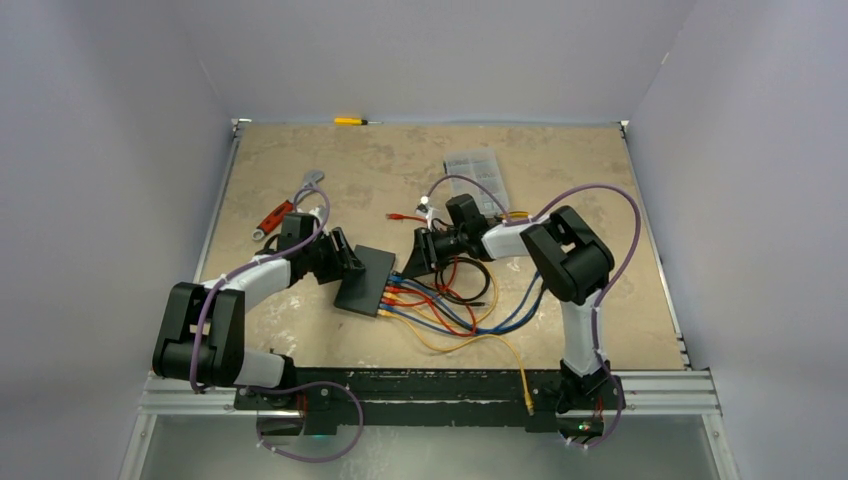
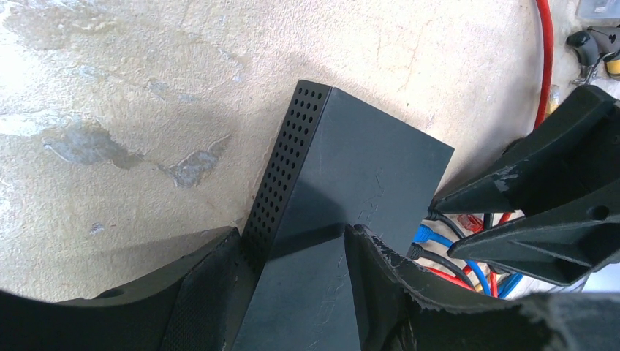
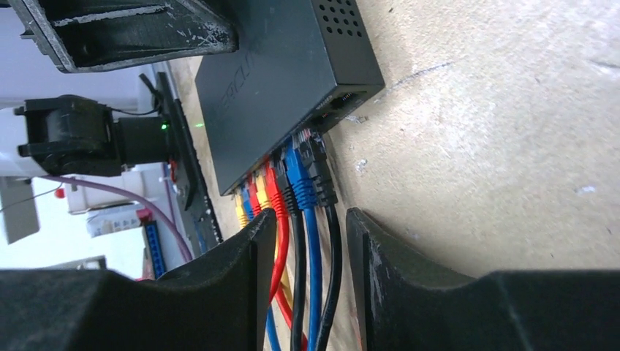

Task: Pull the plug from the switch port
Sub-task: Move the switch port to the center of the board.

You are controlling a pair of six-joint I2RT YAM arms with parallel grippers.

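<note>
left end effector (image 2: 292, 234): on switch (image 2: 365, 168) | right end effector (image 3: 313, 219): astride cables (image 3: 301, 183)

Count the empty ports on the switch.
1: the end port at the switch corner, beside the black plug. The row's other end runs behind the right gripper, so more may be hidden.

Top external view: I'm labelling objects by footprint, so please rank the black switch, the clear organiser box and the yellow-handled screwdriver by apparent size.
1. switch, narrowly.
2. clear organiser box, close to it and partly behind the right arm, so unsure.
3. yellow-handled screwdriver, clearly smallest.
</note>
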